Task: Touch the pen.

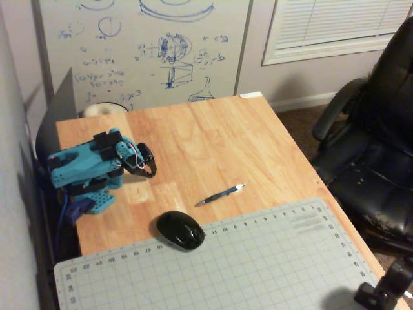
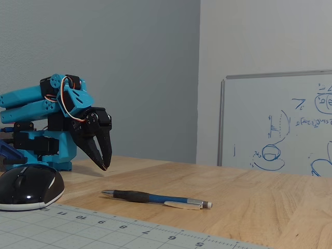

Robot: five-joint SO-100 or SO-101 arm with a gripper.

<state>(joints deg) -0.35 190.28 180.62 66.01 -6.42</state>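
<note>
The pen (image 1: 221, 194) is thin and dark blue with a silvery tip. It lies flat on the wooden table (image 1: 213, 139), right of the arm and just beyond the cutting mat. It also shows in a fixed view from table level (image 2: 155, 198). The blue arm is folded back at the table's left side. My gripper (image 1: 151, 173) has black fingers, points down and hangs just above the table, well left of the pen. From table level the gripper (image 2: 104, 167) looks shut and empty, its tips together.
A black mouse (image 1: 180, 230) sits on the far edge of a grey cutting mat (image 1: 258, 265); it also shows at table level (image 2: 28, 187). A whiteboard (image 1: 148, 51) leans behind the table. A black office chair (image 1: 374, 148) stands to the right.
</note>
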